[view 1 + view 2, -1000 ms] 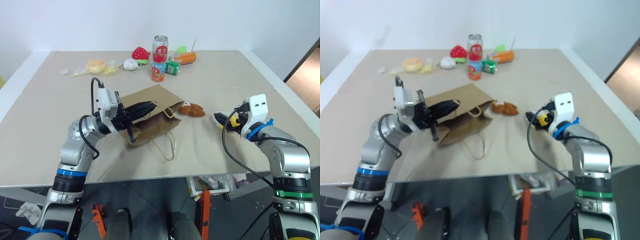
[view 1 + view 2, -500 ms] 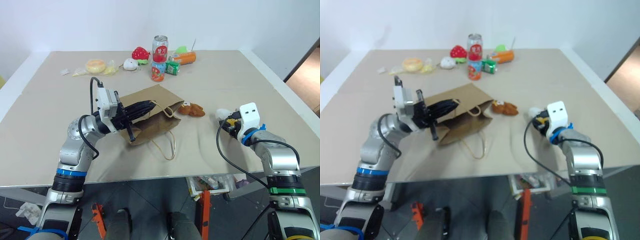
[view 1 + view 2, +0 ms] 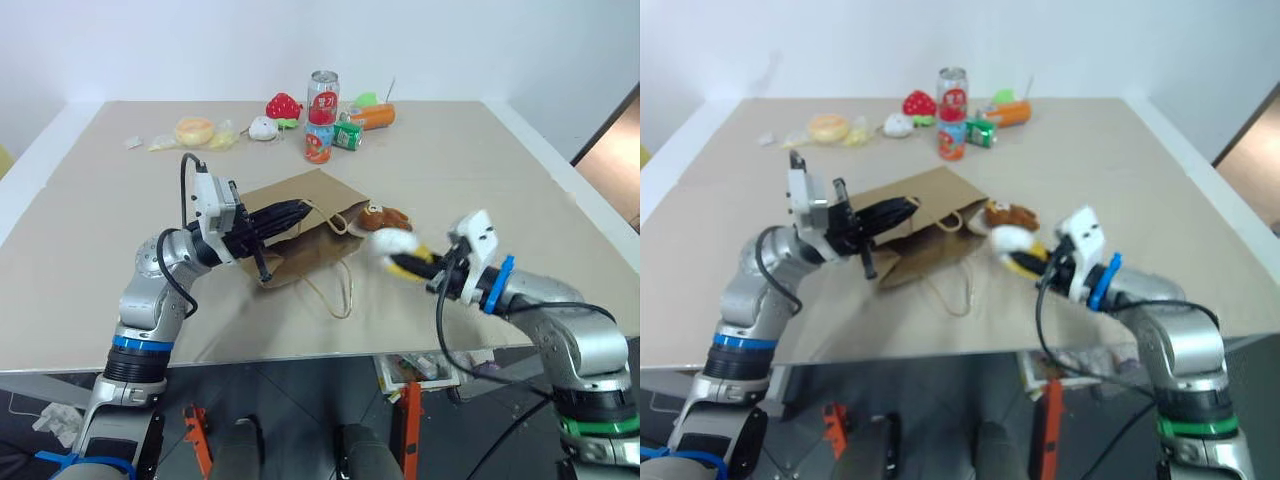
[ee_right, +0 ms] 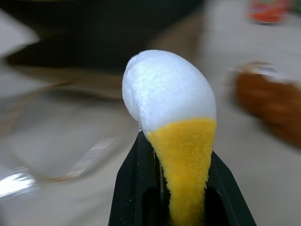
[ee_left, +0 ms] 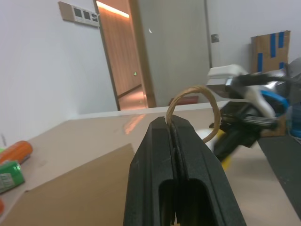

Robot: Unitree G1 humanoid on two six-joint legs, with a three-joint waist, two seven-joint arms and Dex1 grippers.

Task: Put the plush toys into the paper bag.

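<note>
Two grippers over the tan table. Left gripper: jaws clenched on one twisted handle of the paper bag, the loop rising just past the fingertips, the bag's brown panel lying below and behind the fingers. Second handle slack on the tabletop, nearer the table's front edge than those jaws. Right gripper: jaws grasping the egg-shaped plush by its yellow end, white rounded end jutting forward beyond the fingertips toward the bag, lifted off the table. Brown bear plush on the table just beyond the egg's white tip, touching or nearly touching the bag's open edge, between the two sets of jaws and closer to the right ones. Bag mouth facing the right gripper, close ahead of the egg. Well beyond both grippers, at the far side of the table: red strawberry toy, small white round toy, tall red can stacked on a short can, green can, orange bottle, and a yellow ring-shaped packet.
</note>
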